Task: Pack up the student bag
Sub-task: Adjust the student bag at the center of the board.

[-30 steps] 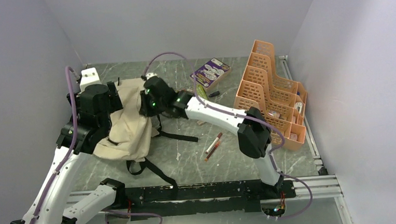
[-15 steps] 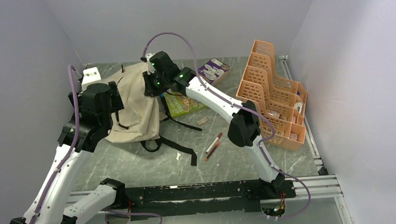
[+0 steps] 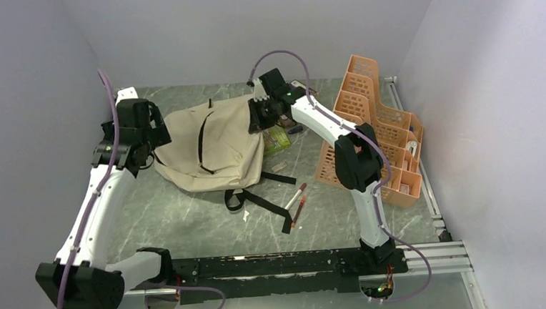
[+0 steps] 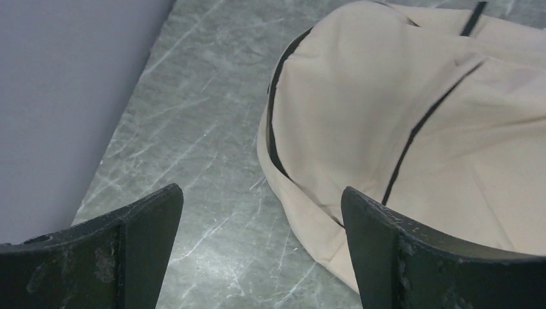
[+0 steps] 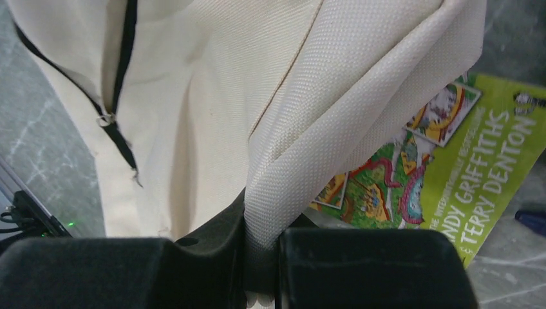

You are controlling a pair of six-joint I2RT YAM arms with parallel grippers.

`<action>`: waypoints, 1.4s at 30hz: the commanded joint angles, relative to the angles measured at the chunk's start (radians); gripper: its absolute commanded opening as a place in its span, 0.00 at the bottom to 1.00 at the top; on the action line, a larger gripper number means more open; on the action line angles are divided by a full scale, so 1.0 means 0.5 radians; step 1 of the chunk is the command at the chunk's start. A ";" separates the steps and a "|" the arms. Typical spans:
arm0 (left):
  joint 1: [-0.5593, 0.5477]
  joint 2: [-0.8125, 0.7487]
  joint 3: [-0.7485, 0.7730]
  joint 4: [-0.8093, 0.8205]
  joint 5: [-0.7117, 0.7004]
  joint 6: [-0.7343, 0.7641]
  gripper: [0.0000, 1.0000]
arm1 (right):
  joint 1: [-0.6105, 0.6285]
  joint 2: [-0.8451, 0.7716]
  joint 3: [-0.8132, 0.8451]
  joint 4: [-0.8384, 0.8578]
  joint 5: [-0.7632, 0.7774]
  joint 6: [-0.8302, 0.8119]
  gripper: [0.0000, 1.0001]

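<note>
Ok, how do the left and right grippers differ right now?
The left gripper stands wide open and empty; the right gripper is shut on a fold of the student bag. The left gripper hangs over the table beside the bag's edge; the right gripper sits above a green book. Both are at the bag.

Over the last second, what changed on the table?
The right tool, clamped on the student bag, swung right and farther back. It dragged the bag out flat from under the left tool, which is open and now hangs at the bag's left edge. A green book stayed partly in view. The orange organizer stayed put.
</note>
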 commanded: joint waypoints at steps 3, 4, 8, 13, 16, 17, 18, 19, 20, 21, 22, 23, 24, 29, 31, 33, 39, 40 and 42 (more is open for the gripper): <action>0.315 0.188 0.010 0.152 0.366 -0.090 0.97 | -0.114 -0.143 -0.348 0.258 0.086 0.055 0.26; 0.356 0.225 0.010 0.177 0.413 -0.096 0.97 | -0.133 -0.145 -0.390 0.280 0.105 0.067 0.29; 0.539 0.424 0.043 0.277 0.670 -0.156 0.97 | -0.160 -0.187 -0.516 0.350 0.156 0.099 0.53; 0.577 0.643 0.050 0.429 0.895 -0.212 0.95 | -0.160 -0.355 -0.662 0.443 0.246 0.158 0.66; 0.566 0.695 -0.010 0.558 1.069 -0.231 0.91 | -0.160 -0.535 -0.779 0.510 0.371 0.222 0.71; 0.553 0.696 -0.037 0.625 1.101 -0.222 0.89 | -0.158 -0.605 -0.830 0.542 0.415 0.247 0.72; 0.536 0.700 -0.048 0.643 1.080 -0.208 0.90 | -0.157 -0.673 -0.876 0.586 0.441 0.268 0.72; 0.525 0.714 -0.051 0.646 1.027 -0.185 0.90 | -0.157 -0.743 -0.928 0.631 0.457 0.292 0.73; 0.523 0.735 -0.054 0.644 0.957 -0.173 0.91 | -0.158 -0.829 -0.975 0.670 0.464 0.313 0.73; 0.528 0.768 -0.048 0.629 0.876 -0.159 0.92 | -0.156 -0.887 -1.015 0.711 0.459 0.331 0.73; 0.538 0.809 -0.025 0.608 0.775 -0.140 0.92 | -0.154 -0.937 -1.047 0.747 0.433 0.345 0.73; 0.548 0.869 0.000 0.595 0.733 -0.120 0.93 | -0.152 -0.977 -1.067 0.764 0.411 0.354 0.74; 0.564 0.920 0.031 0.594 0.735 -0.097 0.93 | -0.147 -1.010 -1.078 0.772 0.385 0.361 0.74; 0.619 1.237 0.245 0.611 1.056 0.068 0.92 | -0.097 -1.098 -1.126 0.812 0.270 0.376 0.76; 0.618 1.383 0.373 0.548 1.137 0.121 0.91 | -0.079 -1.097 -1.136 0.828 0.221 0.382 0.76; 0.619 1.486 0.465 0.504 1.161 0.162 0.91 | -0.066 -1.081 -1.141 0.831 0.186 0.387 0.76; 0.625 1.565 0.449 0.472 1.135 0.163 0.71 | -0.042 -1.033 -1.170 0.812 0.217 0.402 0.77; 0.624 1.569 0.453 0.464 1.141 0.159 0.65 | -0.042 -1.033 -1.179 0.807 0.237 0.409 0.77; 0.626 1.571 0.459 0.449 1.165 0.148 0.49 | -0.041 -1.033 -1.195 0.798 0.260 0.411 0.77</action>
